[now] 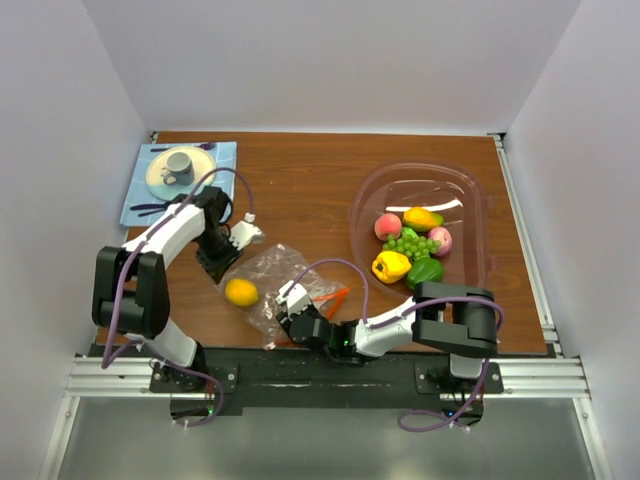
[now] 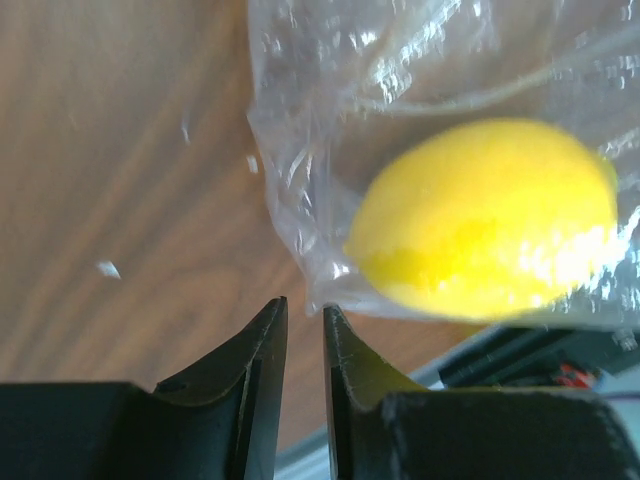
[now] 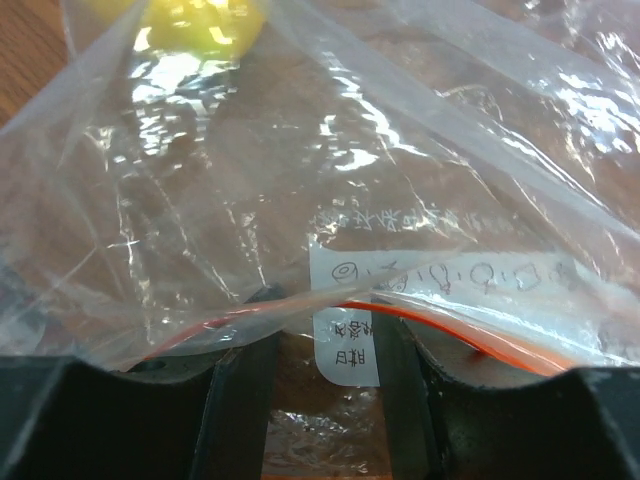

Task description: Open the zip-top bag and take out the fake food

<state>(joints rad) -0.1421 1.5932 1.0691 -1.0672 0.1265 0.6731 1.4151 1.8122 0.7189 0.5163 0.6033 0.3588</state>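
1. Top external view. The zip-top bag (image 1: 275,285) is lying on the wooden table (image 1: 300,180) near its front edge, between the two arms. A yellow toy fruit (image 1: 241,292) is sitting inside the bag at its left end. The left gripper (image 1: 226,268) is pointing down at the bag's upper-left corner. The right gripper (image 1: 290,298) is reaching in low from the right and meeting the bag beside the orange-red zip strip (image 1: 330,297). The other fake food (image 1: 408,245) is resting in a pink-tinted clear tub (image 1: 400,185) on the right, well apart from the bag. A blue mat (image 1: 225,155) carrying a plate (image 1: 160,180) and cup (image 1: 181,163) is lying at the far left corner.

2. Left wrist view. The left gripper (image 2: 303,308) is showing its fingers (image 2: 350,400) drawn almost together, with only a slim gap and wood visible through it. A corner of the bag (image 2: 300,150) is ending right at one fingertip; whether film is being pinched cannot be told. The yellow toy fruit (image 2: 485,220) is sitting inside the film just beyond, to the right.

3. Right wrist view. The right gripper (image 3: 325,305) is standing with its fingers apart. The bag's film (image 3: 400,150) is draping across both tips, the zip strip (image 3: 450,322) is running over them, and a white label (image 3: 345,330) is showing in the gap. The yellow toy fruit (image 3: 200,20) is appearing blurred at the top edge.
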